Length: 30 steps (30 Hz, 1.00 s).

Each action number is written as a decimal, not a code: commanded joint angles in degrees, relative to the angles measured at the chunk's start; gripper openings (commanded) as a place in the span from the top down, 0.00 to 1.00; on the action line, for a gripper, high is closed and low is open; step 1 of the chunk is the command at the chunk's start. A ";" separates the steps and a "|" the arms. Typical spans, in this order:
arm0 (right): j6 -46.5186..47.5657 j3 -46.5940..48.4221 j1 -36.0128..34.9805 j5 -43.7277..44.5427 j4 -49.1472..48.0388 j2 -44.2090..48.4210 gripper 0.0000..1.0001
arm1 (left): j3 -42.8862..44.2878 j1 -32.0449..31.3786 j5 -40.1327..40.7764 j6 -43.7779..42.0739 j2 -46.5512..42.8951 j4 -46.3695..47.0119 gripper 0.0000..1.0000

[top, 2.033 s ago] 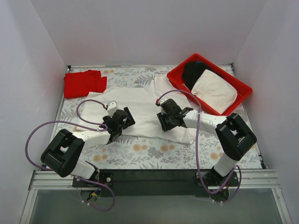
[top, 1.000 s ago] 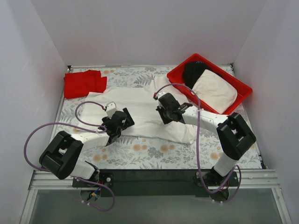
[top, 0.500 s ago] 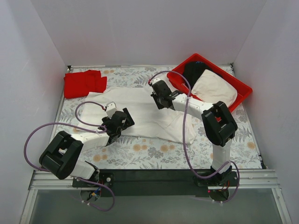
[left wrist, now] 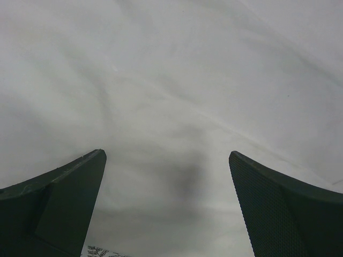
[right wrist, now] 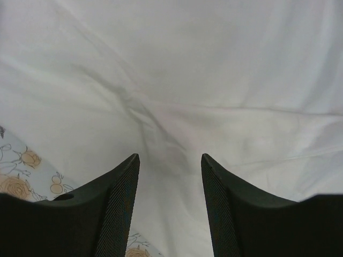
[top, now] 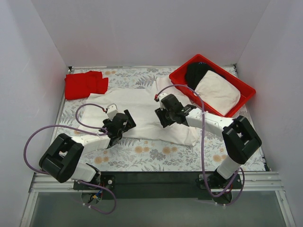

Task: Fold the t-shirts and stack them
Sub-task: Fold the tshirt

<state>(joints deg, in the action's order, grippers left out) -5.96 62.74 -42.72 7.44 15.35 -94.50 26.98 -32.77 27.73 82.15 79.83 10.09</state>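
Note:
A white t-shirt (top: 142, 109) lies spread across the middle of the flowered table, partly folded, its near right corner nearer me and to the right of the table's centre. It fills the left wrist view (left wrist: 171, 80) and most of the right wrist view (right wrist: 177, 69). A red t-shirt (top: 86, 84) lies folded at the back left. My left gripper (top: 126, 121) (left wrist: 166, 153) hovers low over the white shirt's near left part, jaws wide open and empty. My right gripper (top: 163, 118) (right wrist: 170, 156) is over the shirt's middle right, open, with only flat cloth between its fingers.
A red plastic tray (top: 244, 85) at the back right holds a black garment (top: 196, 73) and an off-white one (top: 217, 92). White walls close in the table on three sides. Flowered tablecloth (right wrist: 21, 174) shows beside the shirt's edge.
My right gripper, partly open and reaching toward the back half a second ago, has drawn back toward me over the shirt and opened wider, letting go of the cloth. The left arm has stayed still.

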 commanded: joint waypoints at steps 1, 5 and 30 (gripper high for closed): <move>-1.95 -4.02 -0.87 -1.12 -0.15 1.33 0.55 | -1.06 -0.18 -0.13 0.73 1.99 -3.06 0.07; -1.87 -6.57 -1.66 -1.64 -1.38 1.60 0.55 | -0.97 -0.18 -0.83 0.73 3.13 -2.35 0.07; -1.43 -5.70 -1.75 3.98 -3.67 -0.34 0.86 | -1.32 -0.18 -0.48 0.55 2.96 -2.35 0.07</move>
<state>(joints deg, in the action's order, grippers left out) -7.33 56.40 -44.38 9.54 12.49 -97.71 27.03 -32.82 28.16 81.95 81.32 12.51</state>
